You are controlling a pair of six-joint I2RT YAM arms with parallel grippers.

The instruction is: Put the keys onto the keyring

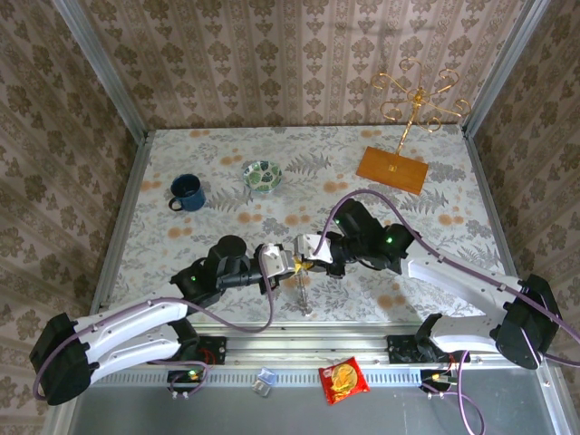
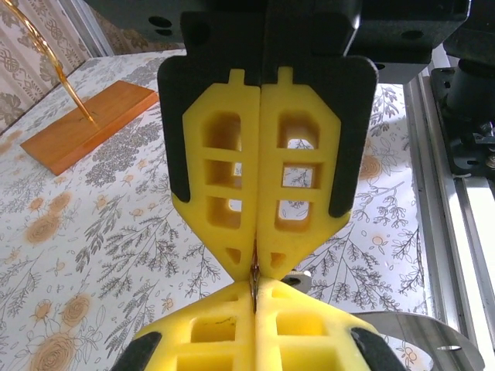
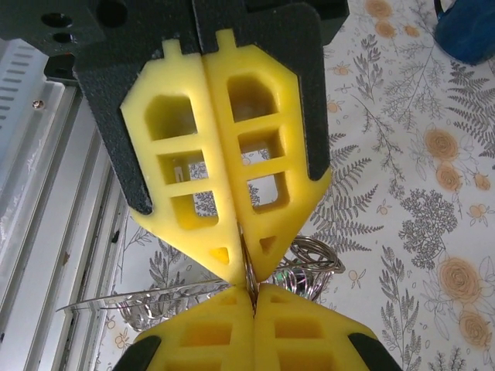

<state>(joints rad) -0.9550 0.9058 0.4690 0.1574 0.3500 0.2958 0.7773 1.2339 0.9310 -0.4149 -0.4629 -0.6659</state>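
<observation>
Left tool (image 1: 294, 265) and right tool (image 1: 314, 261) meet tip to tip over the near middle of the floral-print desk (image 1: 217, 154), both with yellow fingers pressed fully together. Both wrist views show the two tools nose to nose, seams lined up. A thin sliver of dark metal sits right at that seam, between the opposing tips; cannot tell which tool actually pinches it or what it is.

Large thin grey metal keyring (image 3: 155, 297) is a flat shiny band just below and behind the tips. It runs off to the left in the right wrist view and shows at lower right in the left wrist view (image 2: 418, 328). In the top view a thin grey strip hangs down toward the near edge of the desk.

Small cluster of silver wire rings (image 3: 313, 259) lies just beside the tips. The keys are too small or hidden to make out.

Dark blue mug (image 1: 186, 192) and green-patterned bowl (image 1: 262, 175) stand well apart from the tools, the mug far left, the bowl at the back just left of the middle. Gold wire stand (image 1: 417, 100) on an orange wooden base (image 1: 391, 169) is at far right. Red snack packet (image 1: 343, 381) lies on the rail between the arm bases.
</observation>
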